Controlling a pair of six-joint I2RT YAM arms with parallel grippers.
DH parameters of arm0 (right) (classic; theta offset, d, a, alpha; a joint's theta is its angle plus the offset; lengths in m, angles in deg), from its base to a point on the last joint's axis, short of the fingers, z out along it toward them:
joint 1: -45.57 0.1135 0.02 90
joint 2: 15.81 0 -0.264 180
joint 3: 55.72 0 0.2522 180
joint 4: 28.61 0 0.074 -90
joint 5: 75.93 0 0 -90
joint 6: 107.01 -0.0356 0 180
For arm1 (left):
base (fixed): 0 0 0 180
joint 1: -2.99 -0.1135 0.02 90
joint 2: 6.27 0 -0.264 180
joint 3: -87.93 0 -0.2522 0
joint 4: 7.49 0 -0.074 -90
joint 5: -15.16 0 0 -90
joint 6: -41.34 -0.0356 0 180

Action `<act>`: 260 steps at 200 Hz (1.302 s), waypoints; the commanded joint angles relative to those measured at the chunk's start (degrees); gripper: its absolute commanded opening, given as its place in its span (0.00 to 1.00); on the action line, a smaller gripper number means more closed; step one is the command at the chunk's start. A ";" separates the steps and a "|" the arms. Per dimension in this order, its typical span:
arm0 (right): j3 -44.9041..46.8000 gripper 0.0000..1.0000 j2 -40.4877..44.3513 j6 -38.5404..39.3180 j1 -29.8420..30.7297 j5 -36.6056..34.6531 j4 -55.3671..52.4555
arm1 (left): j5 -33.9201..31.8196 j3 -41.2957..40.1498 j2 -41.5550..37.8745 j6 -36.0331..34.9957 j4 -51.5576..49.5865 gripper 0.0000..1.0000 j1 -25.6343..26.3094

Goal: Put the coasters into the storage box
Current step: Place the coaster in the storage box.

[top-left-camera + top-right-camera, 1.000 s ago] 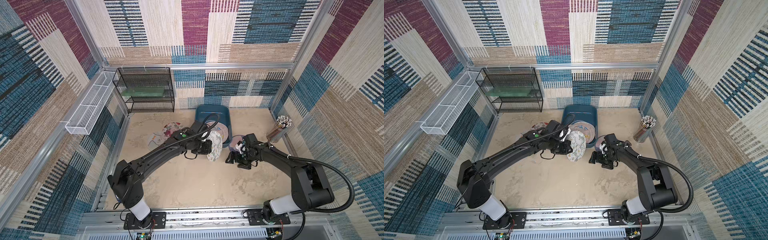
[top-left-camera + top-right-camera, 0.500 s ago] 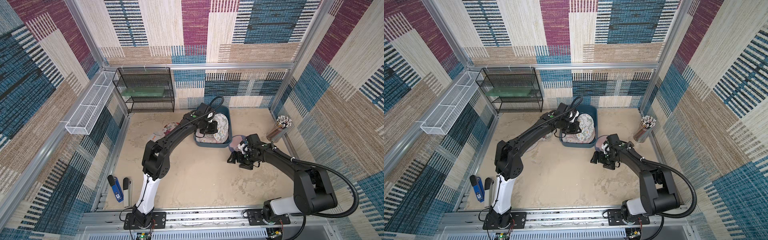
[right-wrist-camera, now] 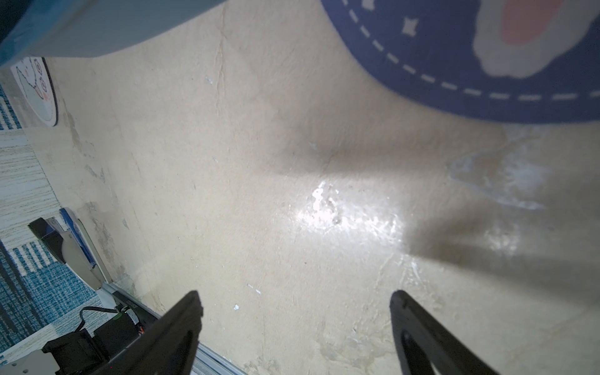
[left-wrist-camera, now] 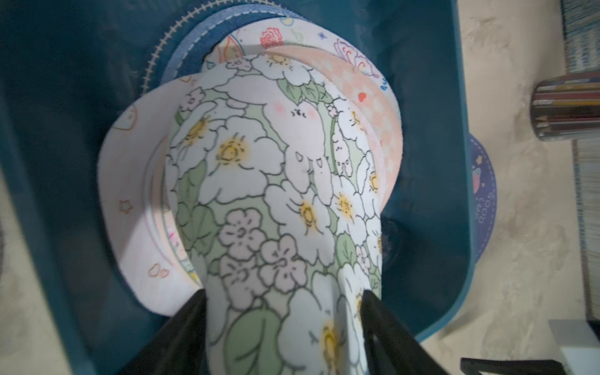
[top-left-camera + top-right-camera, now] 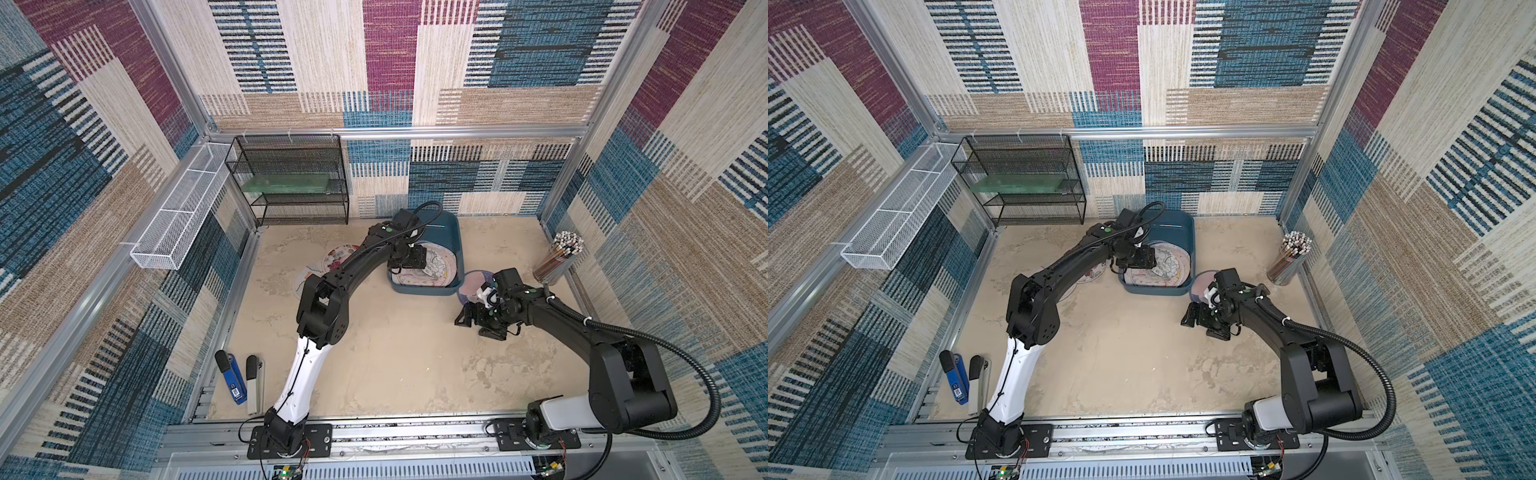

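Left fingers (image 4: 282, 295) stand apart over the box (image 4: 431, 194). The floral coaster (image 4: 259, 181) is bowed between them, touching both; gripped or released, I cannot tell. Other coasters (image 4: 130, 194) lie beneath it. Right fingers (image 3: 293, 295) are spread and empty above the tabletop (image 3: 259, 162), with a blue coaster (image 3: 438, 65) ahead.

From the middle of the bench (image 5: 395, 374), the storage box (image 5: 424, 288) stands at 12 o'clock with a pile of coasters (image 5: 440, 259) in it, the wire rack (image 5: 291, 187) at 11, the pencil cup (image 5: 559, 262) at 2 and two staplers (image 5: 239, 378) at 8. At the box's 9 o'clock lie loose coasters (image 5: 338, 255) on the bench, and a lone coaster (image 5: 471, 282) lies just beside its 4 o'clock corner.
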 commanded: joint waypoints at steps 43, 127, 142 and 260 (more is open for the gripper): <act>-1.60 0.93 -1.93 -0.33 0.73 1.29 1.66 | -2.77 -10.74 -10.97 -1.37 1.45 0.76 -0.21; -4.86 0.94 -3.68 -2.75 8.85 0.38 3.87 | -5.56 -34.38 -28.88 2.82 5.32 0.78 -11.02; -5.95 0.94 -4.36 -2.96 10.33 0.27 4.19 | -5.84 -38.01 -30.45 2.71 6.29 0.78 -15.16; -9.22 0.94 -5.41 -4.18 13.95 -0.28 4.36 | -8.90 -29.24 -14.37 -2.54 11.49 0.71 -31.94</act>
